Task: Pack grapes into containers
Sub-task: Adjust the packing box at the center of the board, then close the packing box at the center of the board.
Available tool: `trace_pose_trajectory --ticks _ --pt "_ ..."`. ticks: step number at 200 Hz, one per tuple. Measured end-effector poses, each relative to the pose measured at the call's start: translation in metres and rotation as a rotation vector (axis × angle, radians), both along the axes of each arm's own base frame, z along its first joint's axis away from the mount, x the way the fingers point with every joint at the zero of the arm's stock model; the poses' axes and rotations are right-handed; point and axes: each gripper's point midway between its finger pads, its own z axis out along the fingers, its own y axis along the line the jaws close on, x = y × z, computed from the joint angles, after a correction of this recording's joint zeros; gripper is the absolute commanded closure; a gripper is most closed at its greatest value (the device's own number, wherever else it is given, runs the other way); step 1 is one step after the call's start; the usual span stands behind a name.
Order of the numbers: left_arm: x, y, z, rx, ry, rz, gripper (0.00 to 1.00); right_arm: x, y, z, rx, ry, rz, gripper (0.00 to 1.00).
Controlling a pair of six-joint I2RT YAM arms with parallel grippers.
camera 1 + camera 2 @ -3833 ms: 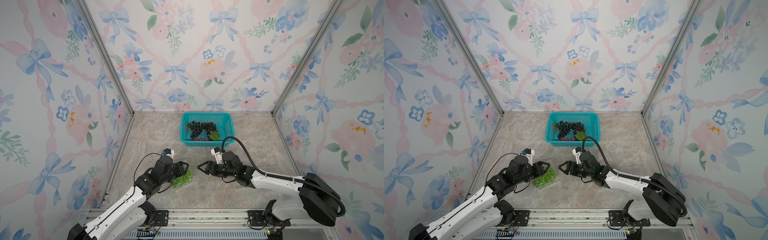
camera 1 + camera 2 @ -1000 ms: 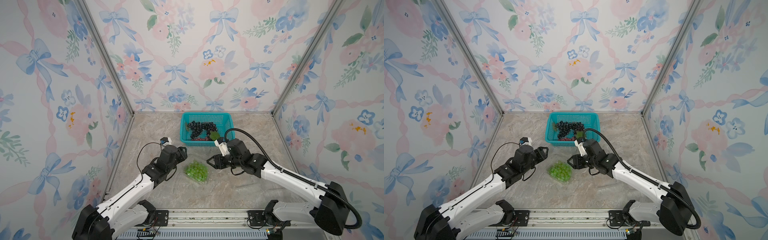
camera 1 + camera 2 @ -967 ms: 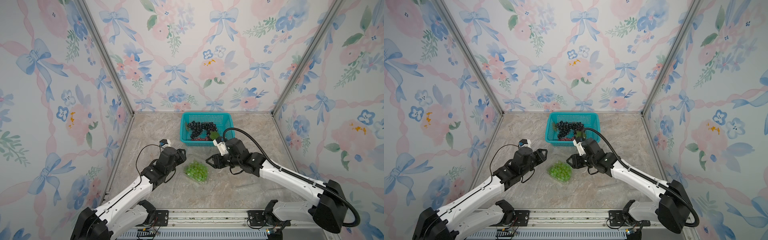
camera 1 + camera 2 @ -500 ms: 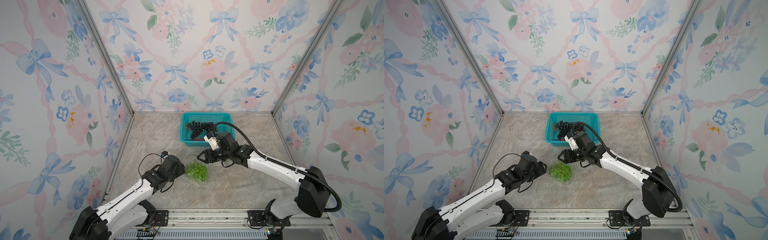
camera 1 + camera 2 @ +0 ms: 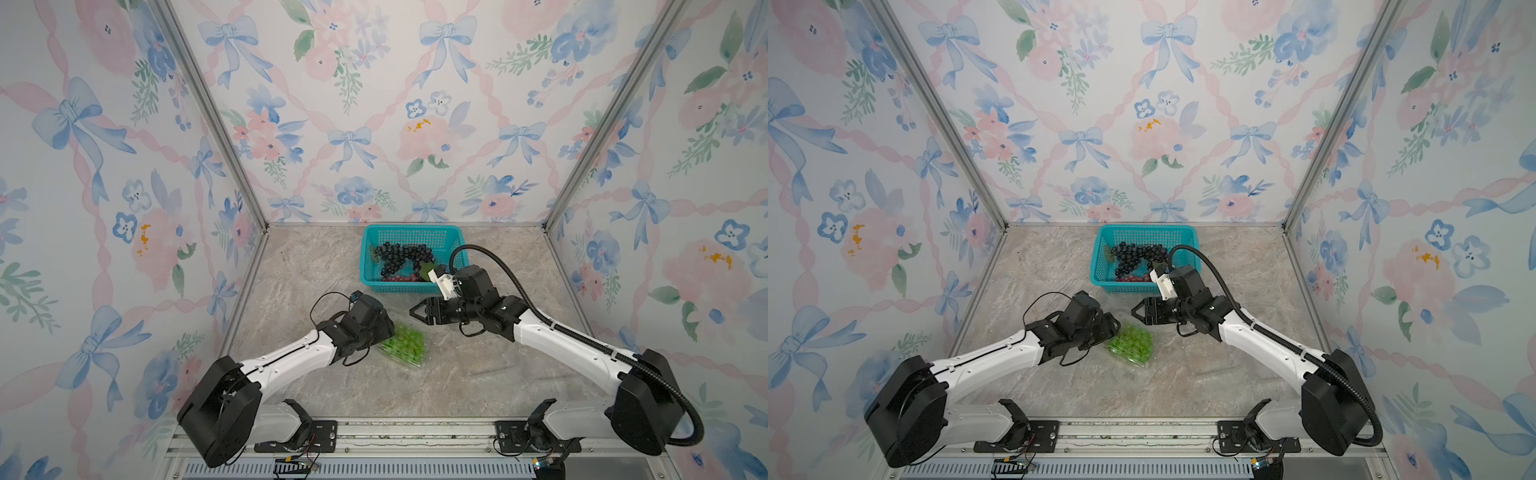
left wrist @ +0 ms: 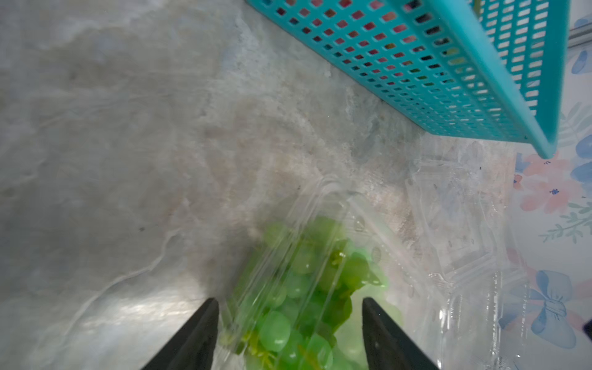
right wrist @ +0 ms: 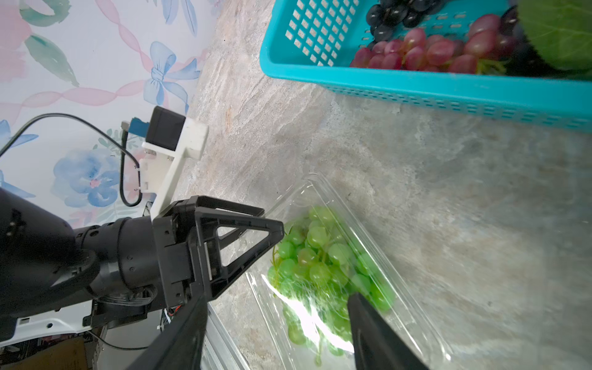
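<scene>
Jaws both released | left jaws straddle clamshell (image 5: 410, 363) of green grapes (image 5: 405, 341) | teal basket (image 5: 415, 237) beyond

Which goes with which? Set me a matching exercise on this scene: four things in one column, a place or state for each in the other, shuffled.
1. green grapes
2. red grapes
3. teal basket
4. right gripper

a. at the back of the table
b. open, holding nothing
c. inside the clear container
d. inside the teal basket

Pairs: 1-c, 2-d, 3-a, 4-b.

Floral wallpaper (image 5: 374, 124) with blue bows covers three walls, a grey marbled bench (image 5: 299, 266) lies below, and metal posts (image 5: 212, 112) stand in the corners.
</scene>
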Motion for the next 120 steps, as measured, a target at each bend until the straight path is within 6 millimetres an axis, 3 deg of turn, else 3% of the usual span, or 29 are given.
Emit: trace_pose_trajectory --ticks 22,50,87,120 --pt "0.013 -0.017 0.011 -0.013 -0.041 -0.029 0.29 0.000 -0.004 0.001 0.001 -0.003 -0.006 0.31" --pt "0.021 -0.018 0.021 -0.018 -0.086 -0.033 0.29 -0.001 -0.006 -0.001 -0.015 -0.010 -0.003 0.29" --pt "0.014 0.006 0.021 -0.030 -0.113 0.006 0.35 -0.010 -0.003 -0.007 -0.082 -0.029 0.032 0.31" --pt "-0.014 0.033 -0.003 -0.010 -0.082 0.020 0.38 -0.016 0.015 -0.006 -0.100 -0.049 0.077 0.33"
